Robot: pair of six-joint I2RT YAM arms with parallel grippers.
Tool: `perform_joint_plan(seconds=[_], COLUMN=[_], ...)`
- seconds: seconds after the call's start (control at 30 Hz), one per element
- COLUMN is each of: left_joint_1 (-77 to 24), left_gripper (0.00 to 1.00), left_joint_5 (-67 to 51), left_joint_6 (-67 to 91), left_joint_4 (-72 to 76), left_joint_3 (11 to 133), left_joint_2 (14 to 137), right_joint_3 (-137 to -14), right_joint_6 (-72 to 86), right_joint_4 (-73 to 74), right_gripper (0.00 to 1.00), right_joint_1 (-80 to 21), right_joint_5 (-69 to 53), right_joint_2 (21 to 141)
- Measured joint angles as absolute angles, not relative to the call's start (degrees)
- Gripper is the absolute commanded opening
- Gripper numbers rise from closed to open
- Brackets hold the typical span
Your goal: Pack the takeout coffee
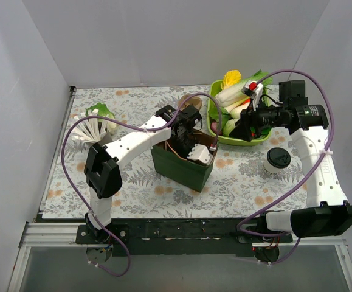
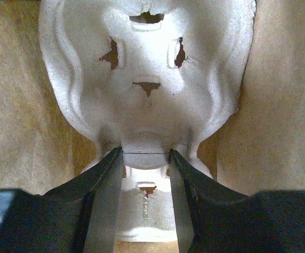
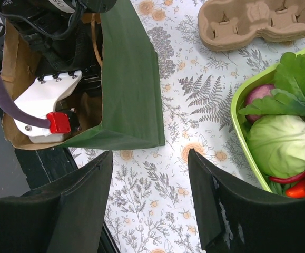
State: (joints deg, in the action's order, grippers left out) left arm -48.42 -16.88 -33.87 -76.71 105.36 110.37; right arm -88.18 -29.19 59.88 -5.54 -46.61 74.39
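Note:
The takeout coffee, a small white cup with a black lid, stands on the tablecloth at the right, beside my right forearm. It is out of both wrist views. My left gripper reaches down into the open green paper bag. In the left wrist view its fingers close on the centre tab of a pale moulded-pulp cup carrier that lies inside the bag's brown walls. My right gripper hangs open and empty over the tablecloth, between the bag and the green basket.
A green basket of vegetables sits at the back right; its rim shows in the right wrist view. A brown cardboard carrier lies behind the bag. A cup of white utensils stands at the left. White walls enclose the table.

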Motion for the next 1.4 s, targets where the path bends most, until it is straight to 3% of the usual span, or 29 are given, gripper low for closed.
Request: perform_joint_plan(seconds=[0.9,0.97,1.1,1.4], left_joint_1=[-47.9,-47.9,-47.9,-47.9], left_gripper=[0.00,0.06,0.09,0.00], left_joint_5=[-14.3,-13.8,-13.7,-12.8], left_joint_6=[-27.7,-27.2,-26.0,-22.0], left_joint_4=[-73.1,-73.0,-73.6,-76.0], left_joint_3=[97.6,96.9,97.2,101.9], left_joint_2=[112.8,112.9,112.9,112.9], right_joint_3=[-86.2,-86.1,-86.0,-86.0], right_joint_6=[-28.7,-28.7,-28.7,-28.7], right_joint_4=[58.5,58.3,58.2,58.1], right_gripper=[0.66,0.66,0.66,0.68], right_joint_1=[-5.5,-5.5,-5.5,-5.5], right_joint_5=[-47.3,-47.3,-47.3,-47.3], right_joint_2=[74.2,74.2,74.2,74.4])
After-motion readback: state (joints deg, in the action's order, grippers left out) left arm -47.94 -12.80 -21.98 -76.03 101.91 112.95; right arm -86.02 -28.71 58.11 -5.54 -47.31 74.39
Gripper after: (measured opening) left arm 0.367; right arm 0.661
